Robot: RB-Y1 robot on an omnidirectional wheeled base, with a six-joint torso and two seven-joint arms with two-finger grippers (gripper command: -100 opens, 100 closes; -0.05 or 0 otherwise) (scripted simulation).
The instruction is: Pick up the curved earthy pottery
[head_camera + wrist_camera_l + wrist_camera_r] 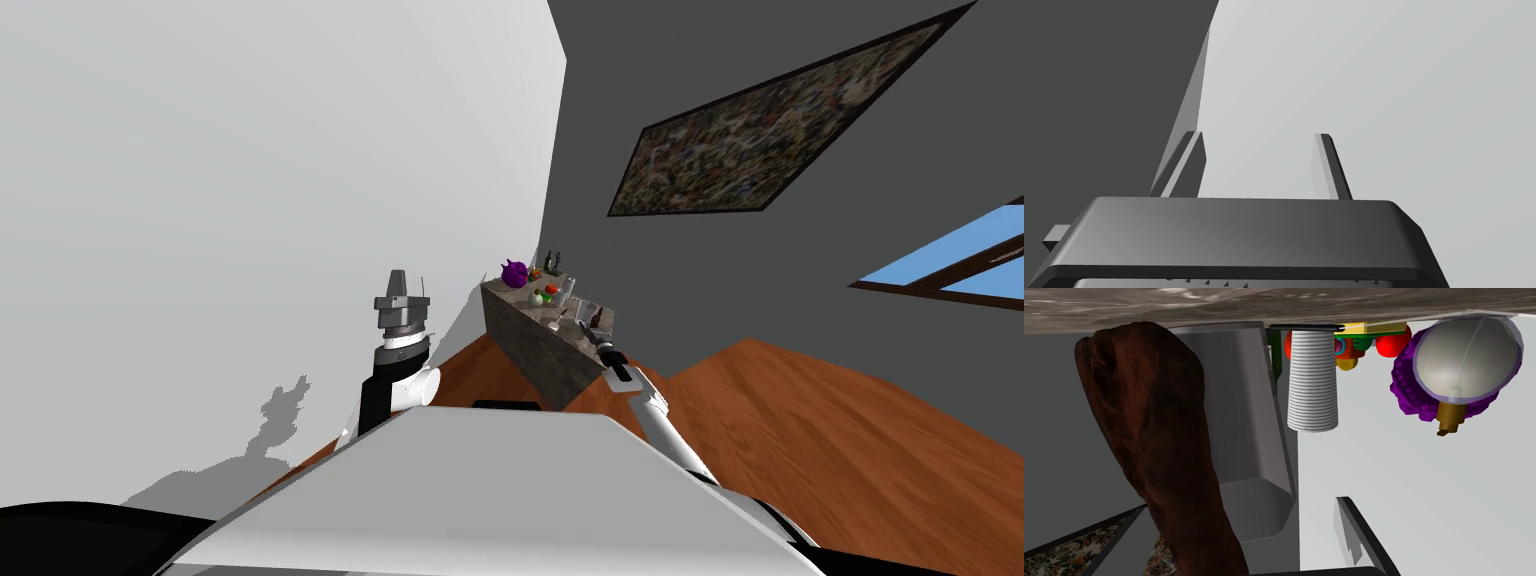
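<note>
Your left gripper (pixel 1259 140) is held high beside the pale wall, fingers spread with nothing between them. I judge it is kept up there only to stay clear of the work.

Next across is the speckled, stone-patterned counter block (pixel 530 350), set in the corner where the pale wall meets the dark one. Its clutter is strung along the top. At the far end sits a knobbly purple lump (pixel 1409 393). From your right wrist, a clear glass bulb with a brass-coloured cap (pixel 1466 358) sits in front of it. A few small red, yellow and green toys (pixel 1391 343) cluster close by. Nearer you stands a white ribbed tapering cup (pixel 1313 383), then a plain grey angular tub (pixel 1244 413).

The thing you want, the dark reddish-brown curved pottery piece (pixel 1154 438), stands at the counter's near end, just in front of that tub.

Your right gripper (pixel 1244 513) reaches out low to that same end with its jaws released. The pottery appears to sit between the fingers, close against one and well apart from the other. It hides that nearer finger, so I cannot tell whether they touch.

Coming in from the open end looks chosen to keep the blades off the cup and tub. Centre the hand before you close, or the nearer finger may shove the piece sideways.
</note>
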